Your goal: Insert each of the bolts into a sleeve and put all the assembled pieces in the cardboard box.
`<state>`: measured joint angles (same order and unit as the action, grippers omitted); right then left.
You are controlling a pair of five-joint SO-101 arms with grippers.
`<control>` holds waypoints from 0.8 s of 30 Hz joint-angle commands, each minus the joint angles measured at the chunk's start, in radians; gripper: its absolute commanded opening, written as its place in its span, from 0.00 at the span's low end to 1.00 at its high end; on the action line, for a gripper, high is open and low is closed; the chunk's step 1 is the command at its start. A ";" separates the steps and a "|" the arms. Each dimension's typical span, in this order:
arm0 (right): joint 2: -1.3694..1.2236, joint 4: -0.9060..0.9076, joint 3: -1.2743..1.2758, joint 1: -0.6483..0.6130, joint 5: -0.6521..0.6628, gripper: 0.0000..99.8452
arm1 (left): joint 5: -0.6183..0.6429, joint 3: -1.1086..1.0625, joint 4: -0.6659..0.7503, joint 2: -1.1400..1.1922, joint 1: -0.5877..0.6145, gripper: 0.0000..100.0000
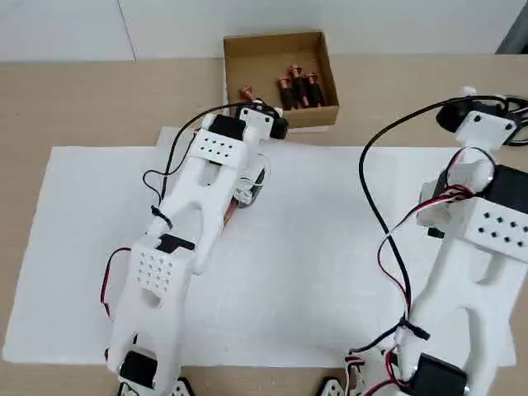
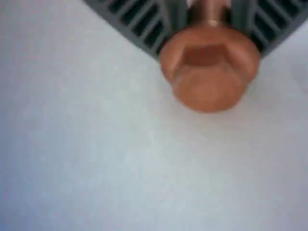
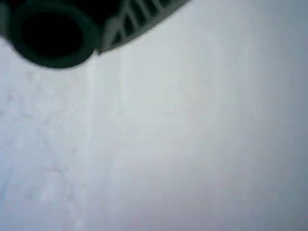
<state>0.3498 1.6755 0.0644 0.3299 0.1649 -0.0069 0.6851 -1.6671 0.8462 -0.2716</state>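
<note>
Our left gripper (image 2: 209, 26) is clamped on a copper bolt (image 2: 208, 72) – its head juts out past the ribbed fingers (image 2: 139, 24), over the white sheet (image 2: 120, 159). The cardboard box (image 1: 235, 49) sits just ahead of this gripper, with assembled pieces (image 1: 299, 88) inside. Well off to its side, our right gripper (image 3: 67, 17) holds a black sleeve (image 3: 53, 61) – open end showing.
</note>
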 commanded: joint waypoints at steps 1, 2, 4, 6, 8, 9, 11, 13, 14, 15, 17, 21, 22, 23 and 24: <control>0.038 -0.015 -0.005 0.005 -0.009 0.00 | 0.003 0.001 0.029 -0.012 0.008 0.01; 0.038 -0.015 -0.005 0.005 -0.009 0.00 | 0.003 0.005 0.029 -0.015 0.008 0.01; 0.038 -0.016 -0.009 0.005 -0.011 0.00 | 0.003 0.031 0.029 -0.017 0.009 0.01; 0.039 -0.021 -0.012 0.004 -0.011 0.00 | 0.003 0.091 0.005 -0.017 0.014 0.01; 0.045 -0.041 -0.012 0.004 -0.011 0.00 | 0.003 0.162 -0.028 -0.017 0.014 0.01; 0.061 -0.047 -0.012 0.005 -0.011 0.00 | 0.003 0.200 -0.048 -0.017 0.014 0.01; 0.113 -0.048 -0.012 0.004 -0.012 0.00 | 0.003 0.274 -0.084 -0.017 0.014 0.01; 0.177 -0.081 -0.006 -0.004 -0.012 0.00 | 0.003 0.309 -0.086 -0.017 0.015 0.01; 0.213 -0.091 -0.006 -0.012 -0.012 0.00 | 0.003 0.315 -0.086 -0.017 0.015 0.01; 0.249 -0.097 -0.006 -0.018 -0.012 0.00 | 0.003 0.318 -0.086 -0.017 0.015 0.01; 0.318 -0.110 -0.005 -0.039 -0.012 0.00 | 0.005 0.315 -0.086 -0.017 0.011 0.01; 0.424 -0.110 -0.002 -0.090 -0.011 0.00 | 0.005 0.318 -0.086 -0.023 0.014 0.01; 0.450 -0.111 0.011 -0.105 -0.011 0.00 | 0.005 0.317 -0.086 -0.040 0.015 0.01; 0.472 -0.119 0.029 -0.119 -0.011 0.00 | 0.005 0.312 -0.087 -0.064 0.015 0.01; 0.492 -0.130 0.055 -0.131 -0.011 0.00 | 0.005 0.311 -0.087 -0.094 0.015 0.01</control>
<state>0.7748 1.5835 0.0905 0.2302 0.1649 -0.0054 0.9536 -1.7331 0.8508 -0.2639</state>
